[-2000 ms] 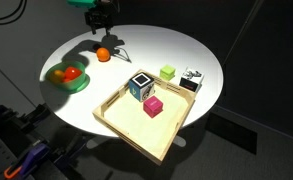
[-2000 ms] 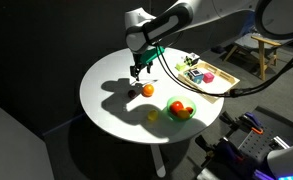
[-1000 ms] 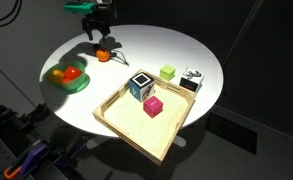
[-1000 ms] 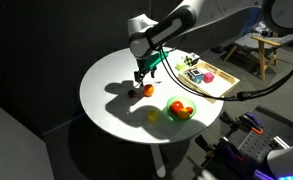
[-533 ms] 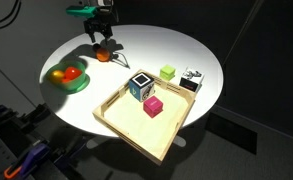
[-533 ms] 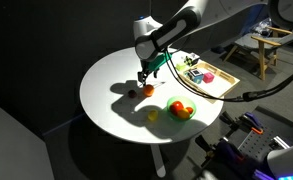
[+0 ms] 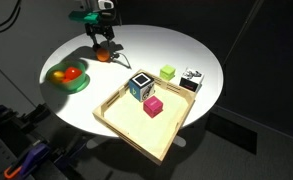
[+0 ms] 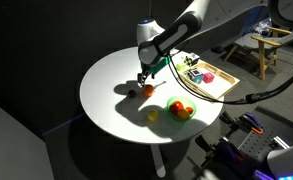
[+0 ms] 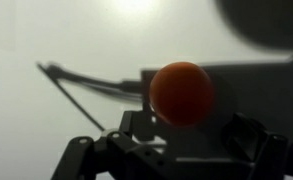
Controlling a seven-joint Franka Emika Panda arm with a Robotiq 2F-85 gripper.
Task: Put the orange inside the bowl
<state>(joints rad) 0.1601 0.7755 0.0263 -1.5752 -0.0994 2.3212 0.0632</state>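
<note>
Lowest in an exterior view, nearest to the camera, lies the square wooden tray (image 7: 126,138) with a few hard-edged coloured blocks (image 7: 152,106) in it. Behind it, at the left of the frame, the shallow green bowl (image 7: 81,87) looks smooth and glossy, like plastic. It holds a red fruit (image 7: 73,72) and a yellow fruit (image 7: 58,72). Farthest, near the upper edge of the round white bench (image 7: 176,45), the orange (image 7: 104,56) sits on the surface, well apart from the bowl, with the gripper (image 7: 103,48) right over it.

In the wrist view the dark fingers (image 9: 81,155) at the bottom stand apart, one at each side of the orange, and I cannot see that they touch it. The orange is a smooth, matte ball, so I think it can roll away if one finger reaches it first. The bowl is already partly full, so a drop from too high may bounce the orange off the other fruits and over the low rim.
</note>
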